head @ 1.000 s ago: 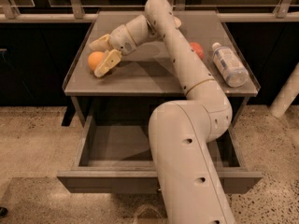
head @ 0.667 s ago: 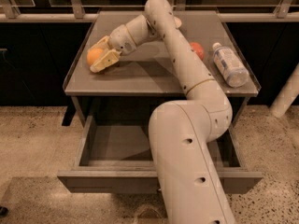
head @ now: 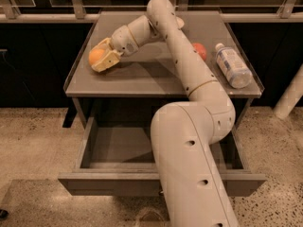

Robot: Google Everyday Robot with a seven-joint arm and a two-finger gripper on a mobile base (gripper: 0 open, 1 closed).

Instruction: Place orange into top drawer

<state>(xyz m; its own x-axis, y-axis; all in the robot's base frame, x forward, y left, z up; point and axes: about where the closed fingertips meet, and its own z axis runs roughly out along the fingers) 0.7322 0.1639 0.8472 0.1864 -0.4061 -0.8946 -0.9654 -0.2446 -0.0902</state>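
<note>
The orange [head: 96, 56] is at the left side of the grey table top [head: 142, 79]. My gripper [head: 105, 56] reaches across the table to it, with its pale fingers [head: 107, 63] closed around the fruit, one above and one below. The orange sits at or just above the table surface. The top drawer [head: 113, 148] is pulled open below the table top. Its front panel [head: 109, 184] faces the camera and part of its right half is hidden behind my arm. The drawer's visible inside holds nothing.
A red apple [head: 200, 50] lies on the table right of my arm, partly hidden by it. A clear plastic bottle [head: 231, 65] lies on its side near the table's right edge. My large arm fills the middle and lower right of the view.
The gripper has moved onto the orange and closed around it. The orange has shifted slightly up and away from the table's front edge.
</note>
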